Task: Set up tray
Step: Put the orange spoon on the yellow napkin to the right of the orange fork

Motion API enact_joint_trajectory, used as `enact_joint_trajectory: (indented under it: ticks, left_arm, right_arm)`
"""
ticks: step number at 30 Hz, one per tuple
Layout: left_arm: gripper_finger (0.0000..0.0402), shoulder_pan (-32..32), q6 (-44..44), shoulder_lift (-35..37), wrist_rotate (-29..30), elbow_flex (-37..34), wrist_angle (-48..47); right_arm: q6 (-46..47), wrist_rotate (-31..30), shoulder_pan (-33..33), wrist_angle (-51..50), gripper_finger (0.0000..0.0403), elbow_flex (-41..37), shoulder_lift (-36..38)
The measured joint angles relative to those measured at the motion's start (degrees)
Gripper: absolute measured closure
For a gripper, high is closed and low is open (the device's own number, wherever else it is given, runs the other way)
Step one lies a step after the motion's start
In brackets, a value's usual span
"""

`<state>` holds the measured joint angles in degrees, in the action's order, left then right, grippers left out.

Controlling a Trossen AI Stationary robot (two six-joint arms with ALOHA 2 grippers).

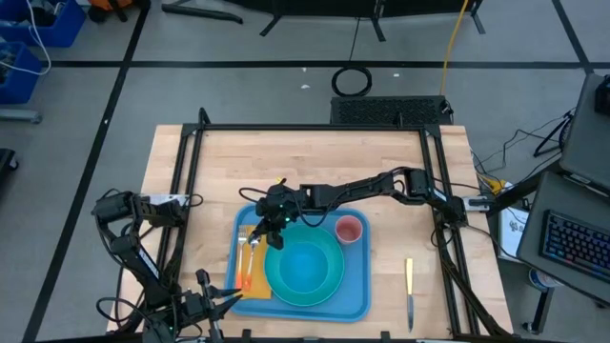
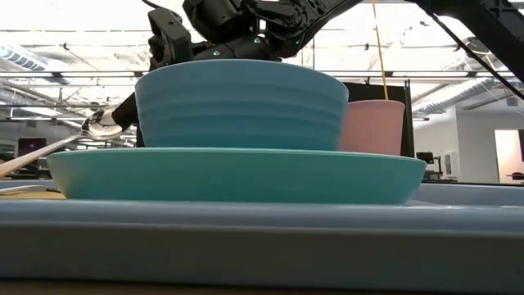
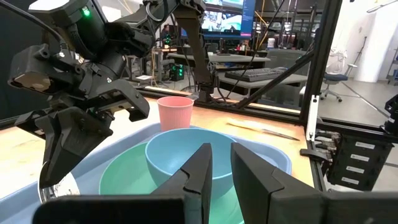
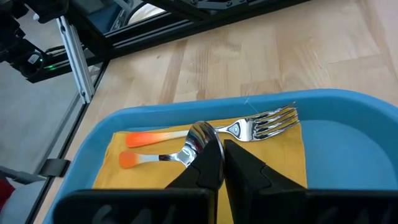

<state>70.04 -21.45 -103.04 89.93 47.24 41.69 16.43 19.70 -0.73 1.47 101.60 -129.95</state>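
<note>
The blue tray (image 1: pixel 358 286) lies on the wooden table. On it a light-blue bowl (image 1: pixel 305 267) stands in a turquoise plate (image 1: pixel 329 291), with a pink cup (image 1: pixel 350 229) at the far right. A yellow napkin (image 4: pixel 273 162) lies at the tray's left, and a fork (image 4: pixel 261 124) rests on it. My right gripper (image 4: pixel 222 149) reaches over the napkin's far end (image 1: pixel 270 227), shut on a spoon (image 4: pixel 200 134). My left gripper (image 3: pixel 221 165) waits near the table's near left corner, open by a narrow gap and empty. My right gripper pinches the spoon at its bowl end (image 4: pixel 198 142) between its two fingers, coming from above on a slant from the table's right. The bowl end (image 2: pixel 102 123) is raised. The orange handle (image 4: pixel 134 159) slopes down toward the napkin.
A knife (image 1: pixel 410 291) lies on the table to the right of the tray. A black frame (image 1: pixel 315 127) runs round the table top. Bare wood lies beyond the tray's far edge.
</note>
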Motion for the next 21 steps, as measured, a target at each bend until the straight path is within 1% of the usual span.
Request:
enact_joint_trajectory:
  ticks: [21]
  left_arm:
    - [0.0339,0.0,-0.24,0.0,0.0,0.0,0.0]
  right_arm:
    - [-1.29,-0.09,0.09,0.04,0.0394,-0.02,-0.46]
